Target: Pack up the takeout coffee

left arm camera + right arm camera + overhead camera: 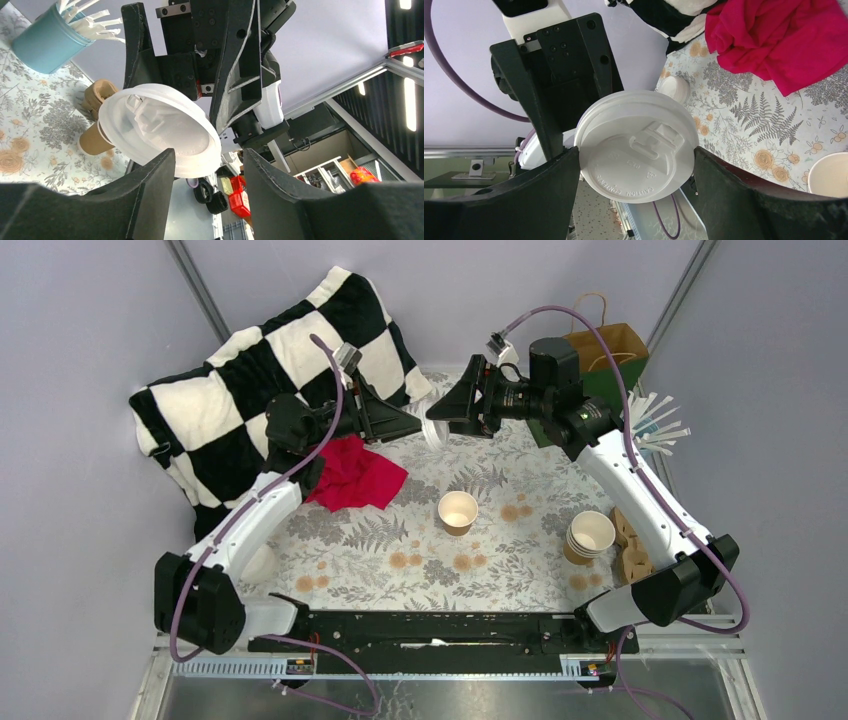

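The worktop has a cloth with leaves and flowers on it, and grey walls stand all around. At the back lies a big black and white checked pillow, and a red cloth lies in a heap just in front of it. The takeout coffee cup stands upright near the middle of the worktop. It has no top on, so you can see its white inside. Its white lid is up in the air over the back of the worktop, well apart from the cup. The right pincer is clamped on the lid, with one black finger on each side of the rim. The left pincer faces it from the other side, with its fingers spread apart. The rim of the lid is right by one left finger, but I cannot tell if they touch. On the right side of the worktop stands a stack of brown cups, and a cardboard cup carrier sits just beside it. A brown paper bag stands in the back right corner. A blue-green pot full of white plastic sticks stands near the bag.
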Controlling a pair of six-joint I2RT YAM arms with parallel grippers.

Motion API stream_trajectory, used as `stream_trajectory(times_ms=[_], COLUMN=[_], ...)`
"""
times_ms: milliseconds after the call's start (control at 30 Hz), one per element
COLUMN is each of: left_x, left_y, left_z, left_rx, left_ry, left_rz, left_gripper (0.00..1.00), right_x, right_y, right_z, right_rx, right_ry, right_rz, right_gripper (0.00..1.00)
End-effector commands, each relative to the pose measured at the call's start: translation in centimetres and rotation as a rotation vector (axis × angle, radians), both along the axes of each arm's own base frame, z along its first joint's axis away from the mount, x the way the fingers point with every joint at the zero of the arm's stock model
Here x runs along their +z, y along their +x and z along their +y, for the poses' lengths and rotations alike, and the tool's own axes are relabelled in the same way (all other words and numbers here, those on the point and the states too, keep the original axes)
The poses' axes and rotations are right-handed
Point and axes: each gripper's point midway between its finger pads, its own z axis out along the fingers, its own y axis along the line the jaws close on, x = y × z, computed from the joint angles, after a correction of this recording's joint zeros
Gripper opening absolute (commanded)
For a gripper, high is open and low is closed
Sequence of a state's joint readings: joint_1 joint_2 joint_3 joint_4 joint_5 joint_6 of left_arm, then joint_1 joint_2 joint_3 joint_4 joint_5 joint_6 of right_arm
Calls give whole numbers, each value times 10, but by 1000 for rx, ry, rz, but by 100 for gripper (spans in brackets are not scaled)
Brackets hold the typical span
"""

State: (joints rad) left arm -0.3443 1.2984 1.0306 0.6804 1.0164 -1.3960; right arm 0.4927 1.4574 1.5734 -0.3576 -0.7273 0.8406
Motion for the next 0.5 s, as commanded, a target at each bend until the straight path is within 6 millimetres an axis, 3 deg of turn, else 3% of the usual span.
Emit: stream_trajectory(times_ms=[0,133,333,467], left_x=[11,-12,-67,-124], left_y=[-9,1,26,29], left_z=[16,33,67,88], left_rx=[55,149,418,532], left_ry=[2,101,419,580], left_rz=[-84,-35,71,287], left_gripper=[61,75,89,91], right_x=[17,-4,-95,-144], right_y=[-2,4,5,-6], right_z=[-4,-17,-50,-50], right_rx=[-8,-42,-61,-11], right_ry=[13,-95,-493,-731], right_rz=[-57,-61,-59,-83], right_gripper=[84,84,83,83])
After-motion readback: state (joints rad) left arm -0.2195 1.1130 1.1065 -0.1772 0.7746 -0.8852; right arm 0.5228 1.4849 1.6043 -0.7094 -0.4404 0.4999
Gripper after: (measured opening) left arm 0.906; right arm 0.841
